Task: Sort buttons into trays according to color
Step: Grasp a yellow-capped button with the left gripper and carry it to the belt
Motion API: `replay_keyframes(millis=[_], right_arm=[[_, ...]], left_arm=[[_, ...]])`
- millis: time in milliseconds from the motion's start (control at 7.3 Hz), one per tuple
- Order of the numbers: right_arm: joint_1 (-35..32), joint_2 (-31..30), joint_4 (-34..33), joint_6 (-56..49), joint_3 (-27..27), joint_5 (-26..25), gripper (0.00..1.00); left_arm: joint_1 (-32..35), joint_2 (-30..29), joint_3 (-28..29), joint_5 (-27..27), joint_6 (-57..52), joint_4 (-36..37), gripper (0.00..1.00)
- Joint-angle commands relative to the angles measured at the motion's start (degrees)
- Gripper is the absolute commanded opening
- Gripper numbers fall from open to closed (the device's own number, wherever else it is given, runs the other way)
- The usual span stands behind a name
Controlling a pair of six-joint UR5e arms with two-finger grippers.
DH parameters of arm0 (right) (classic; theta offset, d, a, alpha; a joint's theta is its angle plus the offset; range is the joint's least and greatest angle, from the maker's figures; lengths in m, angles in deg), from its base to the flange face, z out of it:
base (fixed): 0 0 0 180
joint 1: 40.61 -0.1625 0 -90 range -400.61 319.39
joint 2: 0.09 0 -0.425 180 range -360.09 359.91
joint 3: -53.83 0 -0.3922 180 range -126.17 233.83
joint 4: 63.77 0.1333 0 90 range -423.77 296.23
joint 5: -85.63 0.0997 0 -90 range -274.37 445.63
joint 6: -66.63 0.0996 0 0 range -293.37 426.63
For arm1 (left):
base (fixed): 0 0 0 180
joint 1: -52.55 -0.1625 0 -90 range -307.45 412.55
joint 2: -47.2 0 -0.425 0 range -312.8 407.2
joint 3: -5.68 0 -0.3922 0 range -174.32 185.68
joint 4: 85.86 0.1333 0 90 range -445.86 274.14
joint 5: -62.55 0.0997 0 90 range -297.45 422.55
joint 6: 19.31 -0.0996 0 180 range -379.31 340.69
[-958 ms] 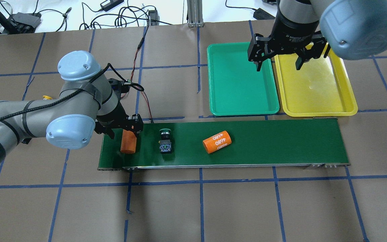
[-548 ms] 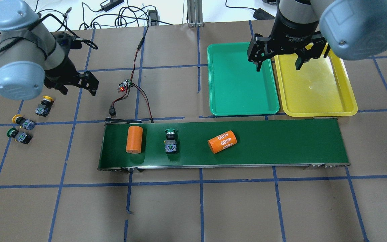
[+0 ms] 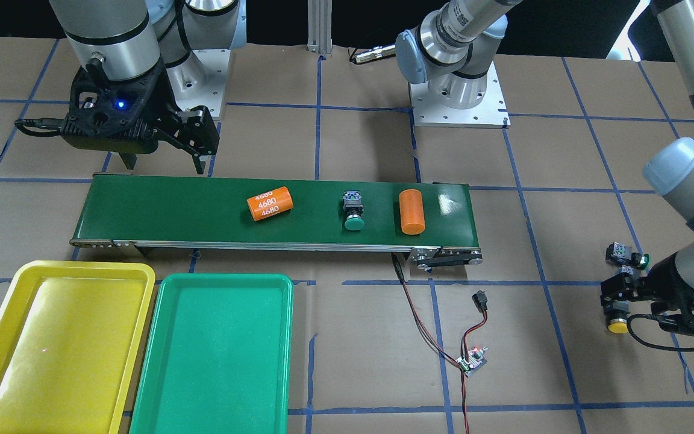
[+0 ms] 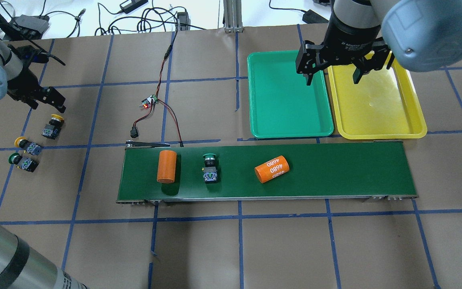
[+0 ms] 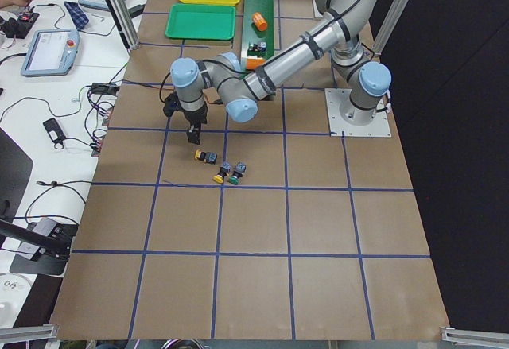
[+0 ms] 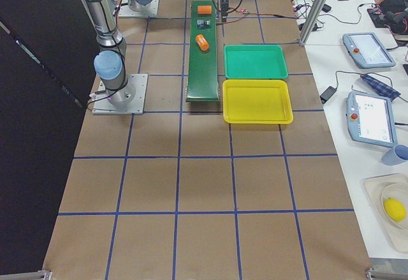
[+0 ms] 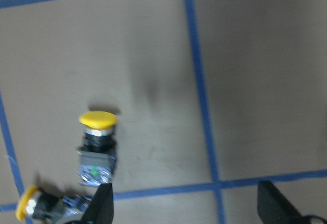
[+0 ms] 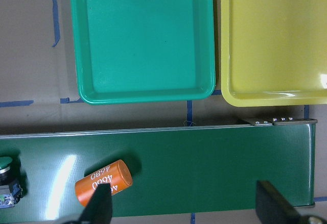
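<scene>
One green button (image 4: 210,168) lies on the conveyor belt (image 4: 335,168) between two orange cylinders. Two yellow buttons (image 4: 53,126) (image 4: 26,145) and one green button (image 4: 20,161) lie on the table at the far left. My left gripper (image 4: 48,105) is open and empty, just beyond the nearest yellow button (image 7: 97,143). My right gripper (image 4: 332,76) is open and empty, hovering over the border between the green tray (image 4: 287,96) and the yellow tray (image 4: 375,104). Both trays hold nothing.
Two orange cylinders (image 4: 167,166) (image 4: 272,169) lie on the belt. A small circuit board with red and black wires (image 4: 148,102) lies left of the green tray. Cables lie along the table's far edge.
My left gripper has let go of the orange cylinder on the belt and swung far left to above the loose buttons. The things on the belt have moved right. The right arm has not moved.
</scene>
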Motion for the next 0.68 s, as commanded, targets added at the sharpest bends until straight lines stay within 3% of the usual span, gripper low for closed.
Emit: replay_keyframes(millis=[0,137,274,411,548], right_arm=[[0.0,0.1,0.0,0.0,0.0,0.0,1.00],[0.1,0.2,0.0,-0.1,0.0,0.0,1.00],[0.1,0.2,0.0,-0.1,-0.1,0.0,1.00],[0.1,0.2,0.0,-0.1,-0.1,0.0,1.00],[0.2,0.1,-0.1,-0.1,-0.6,0.0,1.00]], left_arm=[[-2.3,-3.6,-2.3,0.0,-4.9,4.3,1.00],[-2.6,-4.1,-3.6,0.0,-4.8,6.7,1.00],[-2.9,-4.4,-4.4,-0.1,-5.4,7.6,0.33],[-2.9,-4.4,-4.7,0.0,-6.2,7.7,0.00],[-2.9,-3.7,-5.2,-0.1,-5.4,7.6,0.00]])
